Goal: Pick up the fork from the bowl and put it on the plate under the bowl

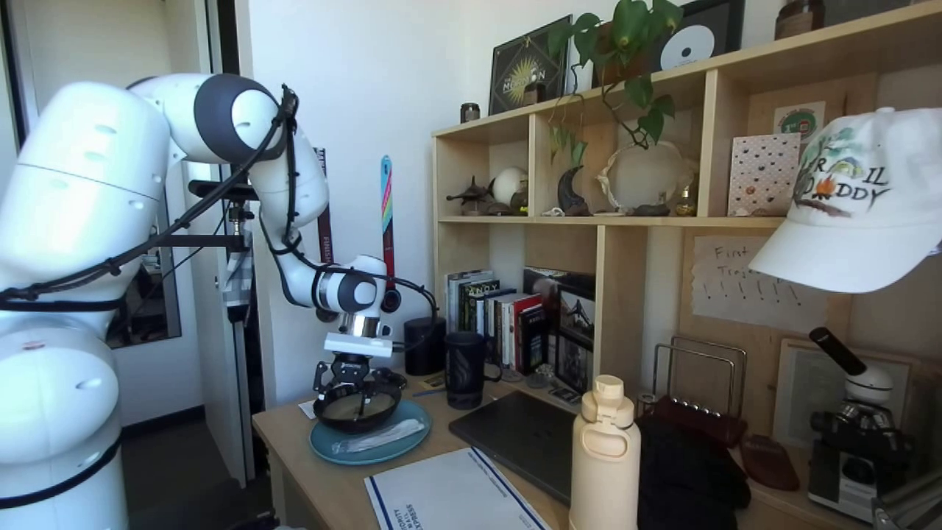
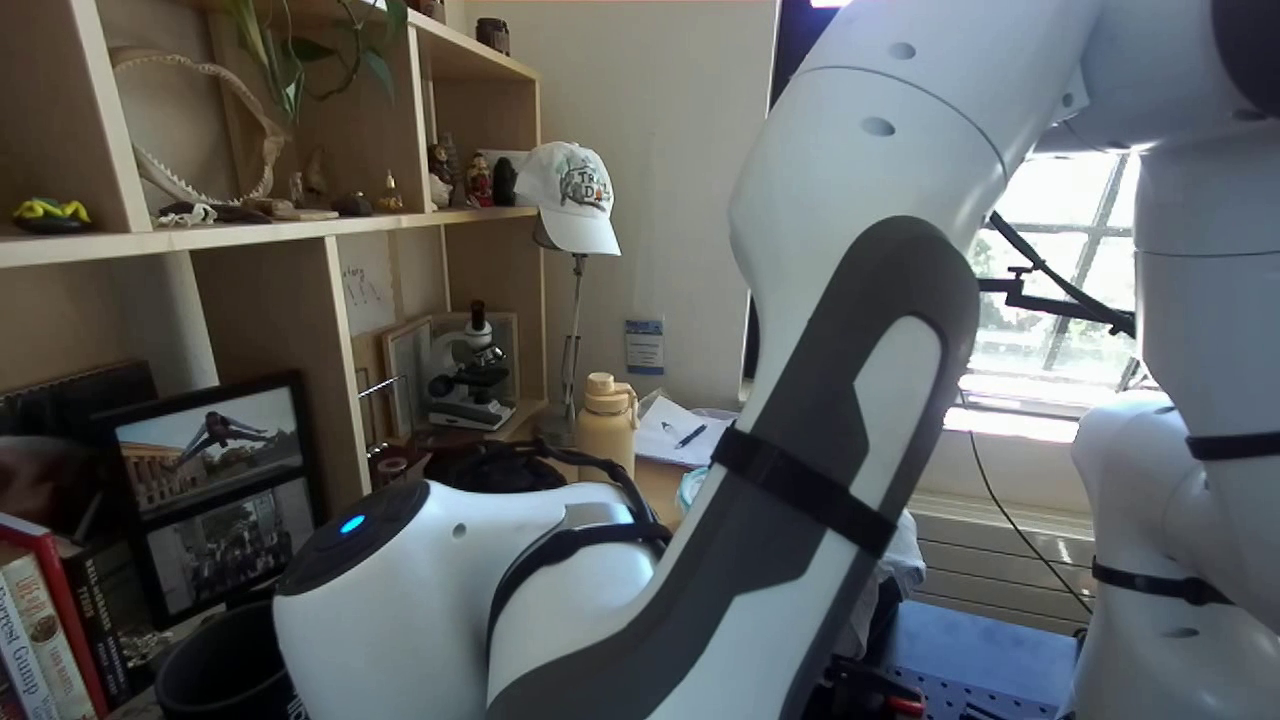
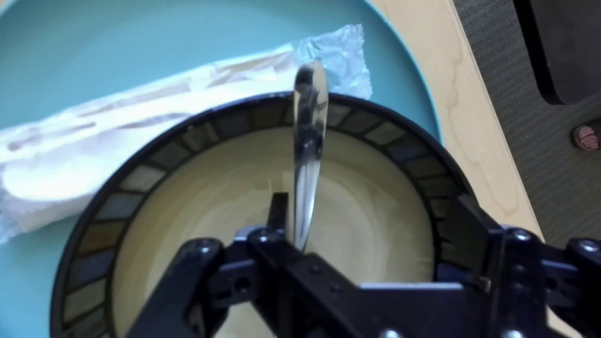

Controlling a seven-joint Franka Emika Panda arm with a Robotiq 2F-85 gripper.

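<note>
The silver fork [image 3: 308, 141] leans in the dark bowl [image 3: 202, 188], its handle reaching over the far rim. Its lower end is hidden behind the gripper. The bowl, tan inside, also shows in an exterior view [image 1: 352, 425]. It sits on the teal plate [image 3: 141, 28], which also shows in an exterior view [image 1: 383, 455]. My gripper [image 3: 372, 213] is open over the bowl. The fork handle lies between the fingers, close beside the left finger in the wrist view, the right finger far off near the bowl rim. The gripper also shows in an exterior view [image 1: 355, 386].
A clear plastic-wrapped packet [image 3: 117, 126] lies on the plate beside the bowl. A black mug [image 1: 464, 372], a dark laptop [image 1: 519, 434], a white mail envelope [image 1: 452, 497] and a cream bottle [image 1: 607, 460] stand or lie nearby. The desk edge [image 3: 497, 136] is close to the plate.
</note>
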